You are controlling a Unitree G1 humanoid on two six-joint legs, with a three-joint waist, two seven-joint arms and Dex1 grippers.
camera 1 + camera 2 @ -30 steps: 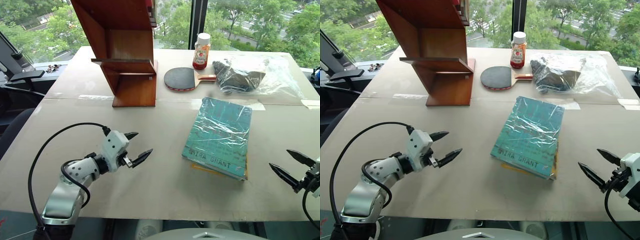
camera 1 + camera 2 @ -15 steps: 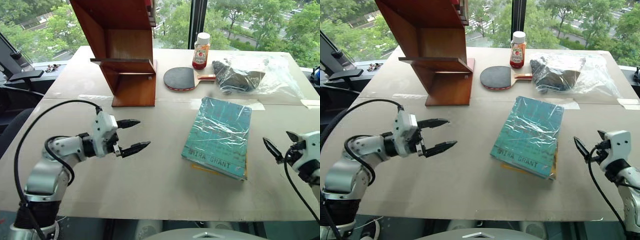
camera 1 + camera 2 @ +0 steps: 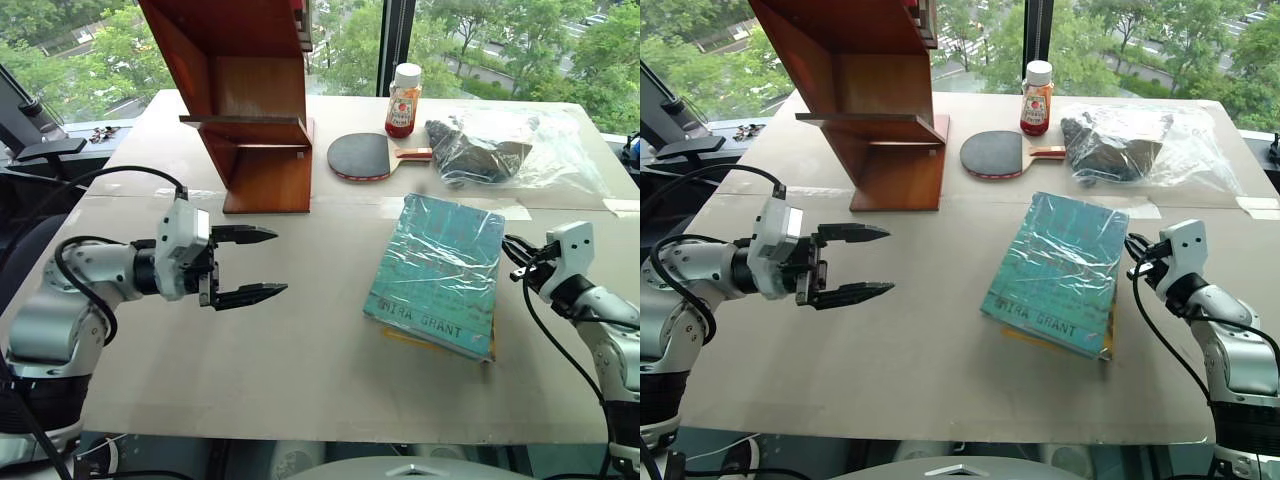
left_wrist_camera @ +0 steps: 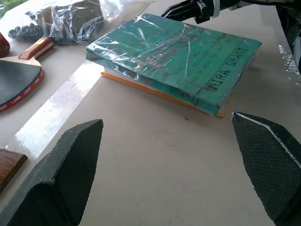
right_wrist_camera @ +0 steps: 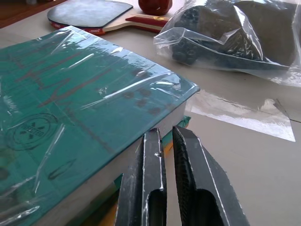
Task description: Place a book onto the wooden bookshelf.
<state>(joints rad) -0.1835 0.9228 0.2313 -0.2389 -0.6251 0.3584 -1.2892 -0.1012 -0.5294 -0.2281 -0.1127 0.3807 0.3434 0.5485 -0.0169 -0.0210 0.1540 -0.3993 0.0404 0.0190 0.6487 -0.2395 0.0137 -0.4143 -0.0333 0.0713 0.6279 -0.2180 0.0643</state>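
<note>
Nothing shelved yet: my right claw [image 3: 1133, 247], pinched empty, noses the book [image 3: 1058, 273] from three o'clock, left claw [image 3: 872, 262] gaping, wooden bookshelf [image 3: 880, 110] waiting.

head pair: high, forward-down | wrists: low, close | shared: book [image 3: 440, 273]

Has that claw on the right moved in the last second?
Yes. The right gripper came in from the table's near edge toward the teal book's right side, and its fingers closed.
</note>
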